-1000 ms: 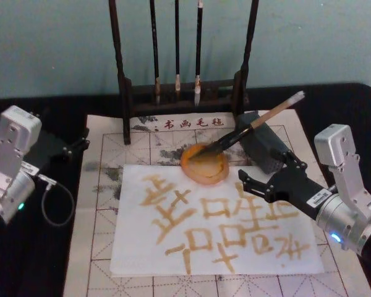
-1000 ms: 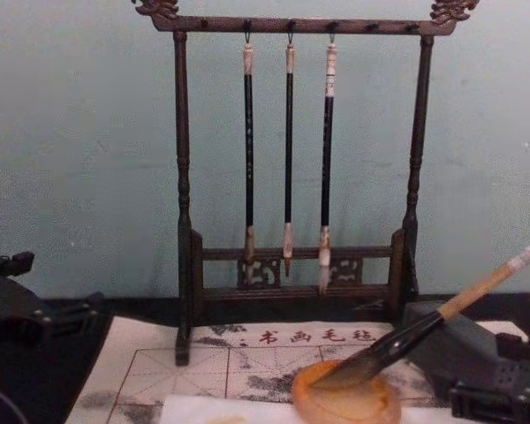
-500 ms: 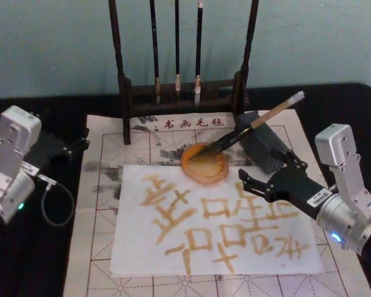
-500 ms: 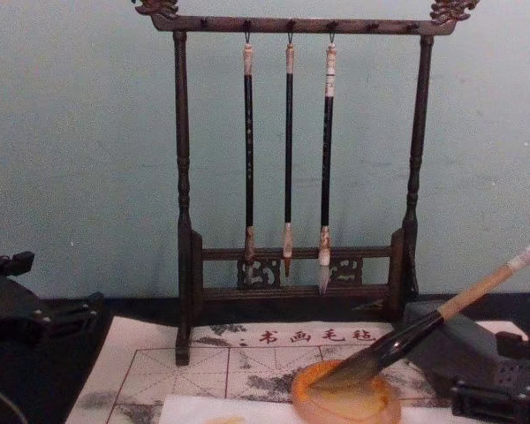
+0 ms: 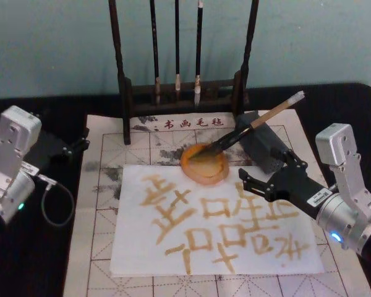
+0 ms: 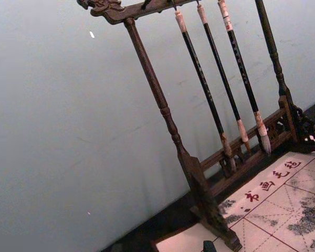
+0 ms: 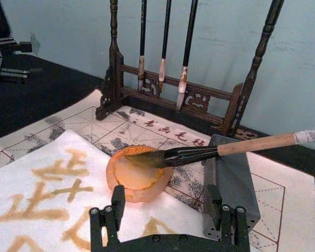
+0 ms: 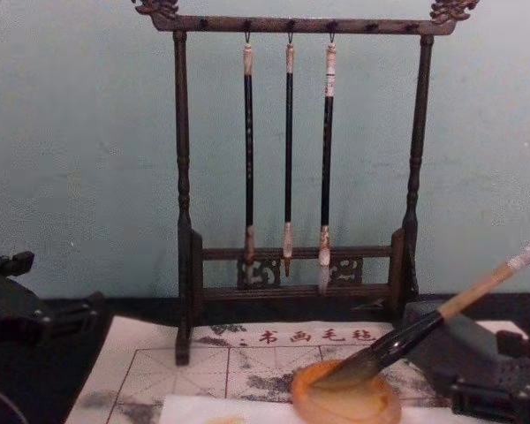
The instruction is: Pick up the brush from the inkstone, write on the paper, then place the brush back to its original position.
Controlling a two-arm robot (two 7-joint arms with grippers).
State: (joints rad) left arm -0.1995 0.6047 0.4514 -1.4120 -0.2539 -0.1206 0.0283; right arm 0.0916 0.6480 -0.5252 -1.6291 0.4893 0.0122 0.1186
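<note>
From the head camera, the brush [image 5: 247, 128] lies with its dark bristles in the inkstone [image 5: 204, 164] and its handle propped on the grey block [image 5: 264, 142], toward the bench's [image 5: 37, 260] far right corner; the paper [image 5: 142, 247] below the dish bears ochre characters and lies on the grid mat [image 5: 105, 139]. The right gripper [image 5: 252, 184] hovers over the paper's right side just near of the block, fingers spread and holding nothing, while the left gripper [image 5: 80, 143] sits at the bench's left edge (its fingers too dark to judge). The left wrist camera looks past the brush rack [image 6: 168, 118] with three slim brushes [image 6: 220, 79]; the mat is cut off at the corner. The right wrist camera shows both open fingers [image 7: 115, 202] just short of the inkstone [image 7: 139, 181], apart from the brush [image 7: 199, 153]. From the chest camera the inkstone's [image 8: 344, 397] near rim is cropped.
</note>
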